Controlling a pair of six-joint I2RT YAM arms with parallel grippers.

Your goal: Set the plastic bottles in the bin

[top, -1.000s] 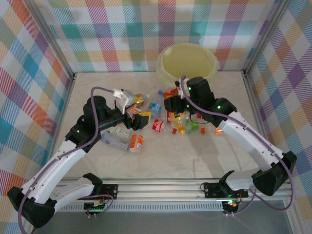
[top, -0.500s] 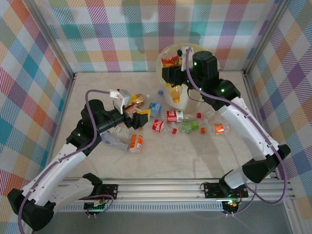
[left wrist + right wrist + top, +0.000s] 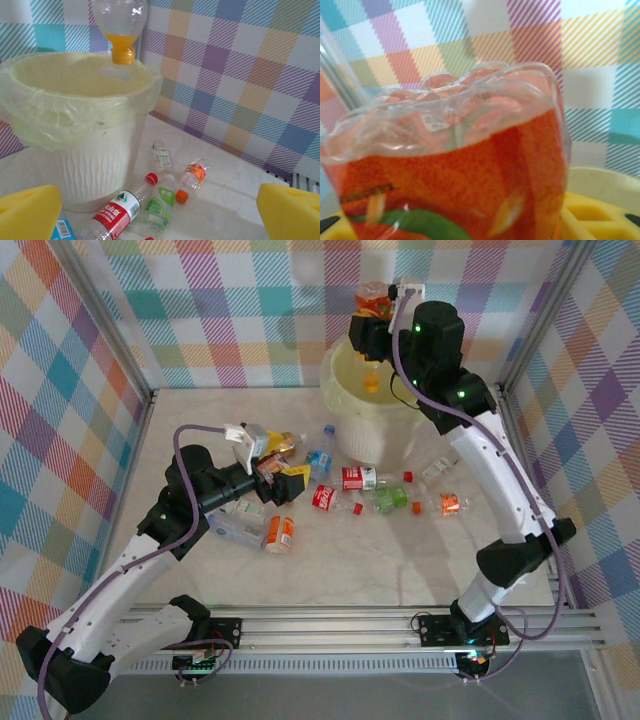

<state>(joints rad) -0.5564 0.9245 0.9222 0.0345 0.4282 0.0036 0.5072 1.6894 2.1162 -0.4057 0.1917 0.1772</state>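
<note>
Right, near to far. Left gripper (image 3: 275,458) hovers centre-left in the top view, jaws wide apart. Its yellow pads (image 3: 27,212) grip nothing, over the loose bottles (image 3: 345,480) on the table (image 3: 400,560). Those lie flat with mixed axes; the red-label bottle (image 3: 117,210) has its cap toward the upper right of the left wrist frame.

Bin (image 3: 385,405) stands upright past them, top centre, with a loose liner (image 3: 30,125) draped over its rim. Right gripper (image 3: 378,315) is above it, jaws clamped on the orange-label bottle (image 3: 120,20) around its middle. Long axis is near vertical, orange cap pointing straight down. It hangs over the opening, but toward the far-right side of the rim as the left wrist sees it.

Risks, my read:
- Released from up there, the cap could clip the rim, or the bottle could bounce back out.
- The crushed body could hang on a pad on release.
- The left arm reaching into the pile could roll bottles away.
</note>
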